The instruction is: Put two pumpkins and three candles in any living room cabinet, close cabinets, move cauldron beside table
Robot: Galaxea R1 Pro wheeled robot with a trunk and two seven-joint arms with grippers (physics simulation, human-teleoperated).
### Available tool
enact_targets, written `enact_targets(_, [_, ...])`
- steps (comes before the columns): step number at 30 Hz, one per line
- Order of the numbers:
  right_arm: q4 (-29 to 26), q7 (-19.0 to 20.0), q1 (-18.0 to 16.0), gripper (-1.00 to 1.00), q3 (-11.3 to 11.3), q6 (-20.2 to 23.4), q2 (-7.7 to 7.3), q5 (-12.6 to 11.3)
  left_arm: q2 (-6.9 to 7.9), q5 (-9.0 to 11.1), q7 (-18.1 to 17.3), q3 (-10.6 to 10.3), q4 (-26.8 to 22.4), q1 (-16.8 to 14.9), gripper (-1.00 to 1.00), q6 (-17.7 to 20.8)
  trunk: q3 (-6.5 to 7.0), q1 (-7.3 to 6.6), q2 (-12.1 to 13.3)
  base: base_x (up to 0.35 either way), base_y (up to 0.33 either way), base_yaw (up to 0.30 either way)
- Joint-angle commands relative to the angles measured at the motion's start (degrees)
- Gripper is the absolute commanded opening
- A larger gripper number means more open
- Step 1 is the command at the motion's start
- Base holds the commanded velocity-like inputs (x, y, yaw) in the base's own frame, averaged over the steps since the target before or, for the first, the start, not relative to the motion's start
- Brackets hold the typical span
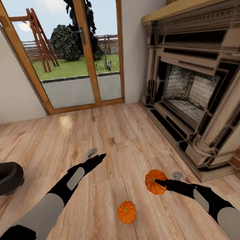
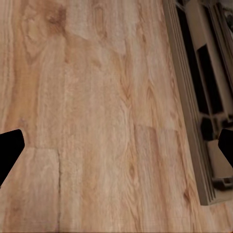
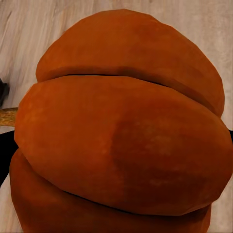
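One orange ribbed pumpkin (image 1: 153,178) is held at the tip of my right gripper (image 1: 158,182), which is shut on it just above the wood floor. Seen close up in the right wrist view, this pumpkin (image 3: 121,131) hides nearly everything behind it. A second pumpkin (image 1: 127,212) with a short dark stem rests on the floor in front of me, between my arms. My left gripper (image 1: 100,157) hovers open over bare floor, its fingertips (image 2: 9,150) wide apart with nothing between them. The dark cauldron (image 1: 7,177) stands on the floor at the far left.
A black and beige columned fireplace (image 1: 197,92) with a brick surround lines the right wall, and its base (image 2: 204,145) runs along the floor. A wood-framed glass door (image 1: 78,51) to the garden is straight ahead. Open floor lies between them.
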Motion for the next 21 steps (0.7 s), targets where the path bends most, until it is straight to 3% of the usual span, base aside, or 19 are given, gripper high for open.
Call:
enact_targets(1, [0.0, 0.0, 0.0, -1.0, -0.1, 0.0, 0.0, -0.2, 0.0, 0.0, 0.0, 0.0, 0.0, 0.0, 1.0, 0.0, 0.0, 0.0, 0.0, 0.337, 0.0, 0.0])
enact_targets(8, [-0.4, 0.2, 0.0, -1.0, 0.0, 0.1, 0.11, -0.3, 0.0, 0.0, 0.0, 0.0, 0.2, 0.0, 1.0, 0.0, 0.0, 0.0, 0.0, 0.337, 0.0, 0.0])
enact_targets(12, [-0.6, 0.1, 0.0, -1.0, 0.0, 0.3, 1.05, -0.2, 0.0, 0.0, 0.0, 0.0, 0.3, 0.0, 1.0, 0.0, 0.0, 0.0, 0.0, 0.333, 0.053, 0.0])
enact_targets(14, [-0.2, 0.2, 0.0, -1.0, -0.1, 0.2, 1.06, -0.2, 0.0, 0.0, -0.1, 0.0, 0.4, 0.0, 1.0, -0.1, 0.0, 0.0, 0.0, 0.051, 0.009, 0.0])
enact_targets(15, [-0.9, 0.5, 0.0, -1.0, 0.1, 0.4, 1.19, -0.3, -1.01, -0.2, -0.1, -0.4, 5.8, 0.5, 1.0, 0.0, 0.0, 0.0, 0.0, 0.0, 0.0, 0.0])
enact_targets(16, [-1.1, 0.6, -0.1, -1.0, 0.2, 0.6, 1.85, -0.4, -0.98, -0.2, -0.1, -0.4, 7.6, 0.5, 1.0, 0.1, 0.0, 0.0, 0.0, 0.0, 0.0, 0.0])
enact_targets(17, [-1.3, 0.6, -0.3, -1.0, 0.2, 0.8, 2.46, -0.4, -0.7, -0.2, 0.0, -0.4, 9.0, 0.5, 1.0, 0.2, 0.0, 0.0, 0.0, 0.0, 0.0, 0.0])
enact_targets(19, [-5.8, 0.7, -0.7, -1.0, 0.3, 1.5, 3.67, -0.8, 0.15, -0.4, -0.1, -0.5, 17.1, 0.5, 1.0, 0.1, 0.0, 0.0, 0.0, 0.0, 0.0, 0.0])
enact_targets(21, [-8.5, 0.7, -0.7, -1.0, 0.3, 3.2, 4.39, -1.0, 1.16, -0.4, -0.5, -0.5, 20.2, 0.5, 1.0, 0.1, 0.0, 0.0, 0.0, 0.0, 0.0, 0.0])
